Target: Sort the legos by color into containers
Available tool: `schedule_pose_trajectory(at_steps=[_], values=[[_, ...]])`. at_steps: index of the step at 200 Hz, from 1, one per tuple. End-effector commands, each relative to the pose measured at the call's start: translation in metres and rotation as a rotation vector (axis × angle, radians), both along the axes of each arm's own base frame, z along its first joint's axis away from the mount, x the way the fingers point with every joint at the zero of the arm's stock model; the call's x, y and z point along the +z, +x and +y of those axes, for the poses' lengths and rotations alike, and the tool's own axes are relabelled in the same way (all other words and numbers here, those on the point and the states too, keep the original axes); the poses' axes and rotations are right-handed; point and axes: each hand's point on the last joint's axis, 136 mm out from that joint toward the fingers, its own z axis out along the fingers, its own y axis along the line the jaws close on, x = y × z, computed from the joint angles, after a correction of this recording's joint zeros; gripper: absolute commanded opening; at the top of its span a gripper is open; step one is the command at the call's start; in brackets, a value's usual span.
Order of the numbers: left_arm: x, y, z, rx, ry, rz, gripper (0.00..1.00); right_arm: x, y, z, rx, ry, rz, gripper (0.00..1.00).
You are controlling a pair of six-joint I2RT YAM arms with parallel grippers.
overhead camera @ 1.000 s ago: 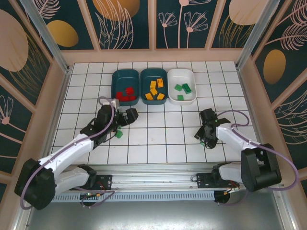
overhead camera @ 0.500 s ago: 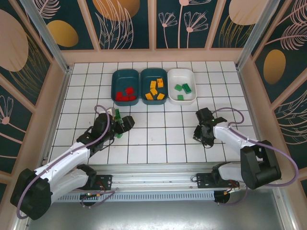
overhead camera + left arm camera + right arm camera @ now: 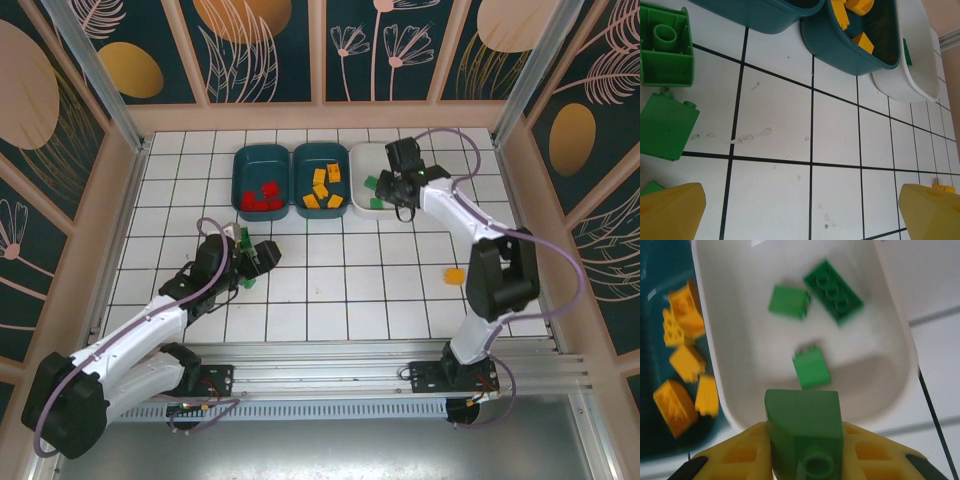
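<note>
White tiled table (image 3: 330, 300) — right gripper (image 3: 400, 186) stretched over white tray (image 3: 362, 152), clamping green brick (image 3: 802, 425); left gripper (image 3: 800, 210) low, jaws spread.

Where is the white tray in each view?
Top external: white tray at the back, rightmost of the row.
Left wrist: white tray in the upper right corner.
Right wrist: white tray across the upper middle.
Shared landmark: the teal tray holding yellow legos, directly to its left in all three.
</note>
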Motion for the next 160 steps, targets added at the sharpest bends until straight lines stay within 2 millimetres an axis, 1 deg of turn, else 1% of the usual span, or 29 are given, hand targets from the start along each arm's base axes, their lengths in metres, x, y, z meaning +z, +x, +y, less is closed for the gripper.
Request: schedule_pose_trajectory(at_steps=[1, 12, 20, 24, 33, 42, 55, 70, 82, 90, 91, 98, 99, 102, 103, 110, 124, 132, 144, 149, 157, 160], values=[[0.014, 0.000, 0.005, 0.017, 0.009, -0.017, 0.99, -0.012, 0.031, -0.011, -0.003, -0.047, -0.004, 0.25], [0.016, -0.002, 0.005, 0.012, 0.010, -0.019, 0.99, -0.014, 0.045, -0.008, -0.005, -0.034, -0.011, 0.25], [0.017, -0.002, 0.005, 0.009, 0.008, -0.018, 0.98, -0.013, 0.055, -0.006, -0.003, -0.024, -0.019, 0.28], [0.017, -0.003, 0.005, 0.008, 0.010, -0.017, 0.98, -0.012, 0.059, -0.004, 0.000, -0.021, -0.023, 0.33], [0.016, -0.003, 0.005, 0.007, 0.010, -0.012, 0.98, -0.009, 0.067, -0.002, 0.006, -0.012, -0.028, 0.47], [0.016, -0.003, 0.004, 0.003, 0.007, -0.010, 0.99, 0.001, 0.073, 0.001, 0.018, -0.008, -0.046, 0.56], [0.015, -0.004, 0.002, -0.006, 0.001, -0.006, 0.98, 0.018, 0.075, -0.003, 0.016, -0.028, -0.075, 0.66], [0.015, -0.003, 0.001, -0.005, -0.009, -0.010, 0.99, 0.037, 0.068, -0.011, 0.001, -0.050, -0.105, 0.69], [0.015, -0.002, -0.001, -0.008, -0.019, -0.015, 0.99, 0.044, 0.051, -0.023, -0.037, -0.071, -0.101, 0.69], [0.015, -0.002, -0.002, -0.012, -0.025, -0.019, 0.99, 0.044, 0.033, -0.036, -0.085, -0.091, -0.087, 0.69], [0.015, -0.001, -0.002, -0.012, -0.026, -0.020, 0.99, 0.041, 0.031, -0.038, -0.093, -0.096, -0.081, 0.69], [0.016, -0.001, -0.004, -0.017, -0.029, -0.024, 0.98, 0.039, 0.011, -0.051, -0.141, -0.108, -0.074, 0.71], [0.016, 0.000, -0.004, -0.017, -0.029, -0.025, 0.98, 0.036, 0.008, -0.054, -0.148, -0.112, -0.068, 0.71], [0.015, 0.000, -0.004, -0.017, -0.029, -0.026, 0.99, 0.035, -0.001, -0.060, -0.174, -0.112, -0.067, 0.72], [0.015, 0.000, -0.004, -0.016, -0.028, -0.027, 0.98, 0.032, -0.005, -0.062, -0.180, -0.116, -0.060, 0.72], [0.013, 0.001, -0.005, -0.020, -0.022, -0.025, 0.99, 0.026, -0.027, -0.078, -0.238, -0.112, -0.051, 0.75], [0.007, 0.002, -0.007, -0.033, -0.012, -0.019, 0.98, 0.003, -0.072, -0.108, -0.322, -0.086, -0.009, 0.78], [0.004, 0.002, -0.010, -0.046, -0.011, -0.011, 0.99, -0.010, -0.093, -0.123, -0.341, -0.076, 0.015, 0.81], [0.003, 0.004, -0.016, -0.073, -0.025, -0.002, 0.99, -0.022, -0.114, -0.140, -0.337, -0.020, 0.054, 0.82], [0.004, 0.004, -0.020, -0.089, -0.033, -0.001, 0.99, -0.027, -0.123, -0.150, -0.363, 0.016, 0.076, 0.82], [0.007, 0.005, -0.026, -0.110, -0.050, -0.001, 0.99, -0.032, -0.132, -0.162, -0.396, 0.063, 0.090, 0.82], [0.008, 0.006, -0.028, -0.118, -0.056, -0.003, 0.99, -0.034, -0.135, -0.163, -0.397, 0.092, 0.097, 0.82]])
